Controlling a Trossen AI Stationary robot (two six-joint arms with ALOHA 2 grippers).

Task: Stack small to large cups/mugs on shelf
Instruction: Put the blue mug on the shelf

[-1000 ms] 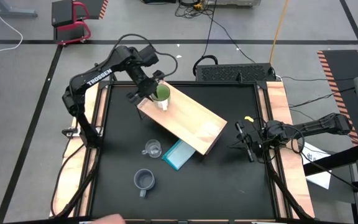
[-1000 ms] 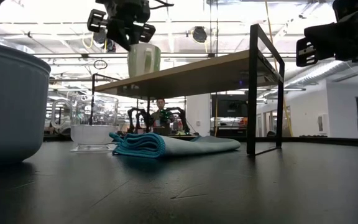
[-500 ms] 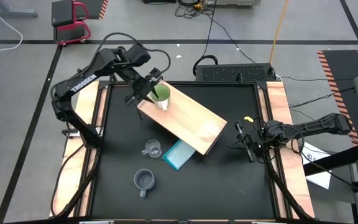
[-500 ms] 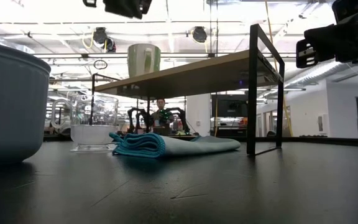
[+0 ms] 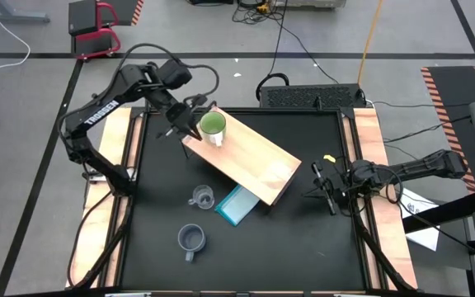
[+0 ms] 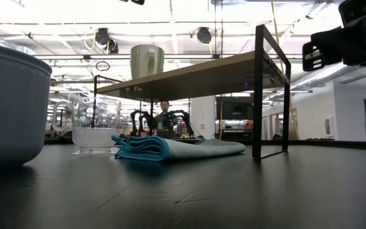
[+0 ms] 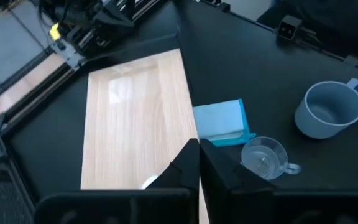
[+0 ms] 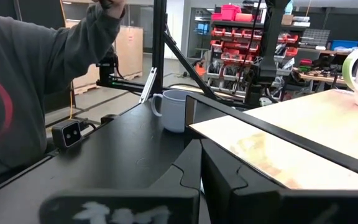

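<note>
**Green mug on the shelf, two cups left on the table**

Shelf (image 5: 250,161) first, since it is my biggest reference: one wooden board on dark legs, running diagonally from far left to mid right. One lime-green mug (image 5: 213,125) stands upright on its far-left end. My left gripper (image 5: 181,125) hangs just beside that mug, fingers pressed together on nothing, clear of the rim.

Judging from this, the placing is done and the next fetch has not begun. To do it well I would lift the left arm straight up before swinging it, so the wrist does not clip the green mug, then come down over the next cup with the fingers spread wide.

Counted, large to small: one shelf; two arms; one folded blue cloth (image 5: 237,204) on the table just beside the shelf's near edge; one grey-blue mug (image 5: 191,239) near the front; one clear glass cup (image 5: 202,197) between that mug and the shelf. The right gripper (image 5: 328,188) waits at the right edge, closed and empty.
</note>
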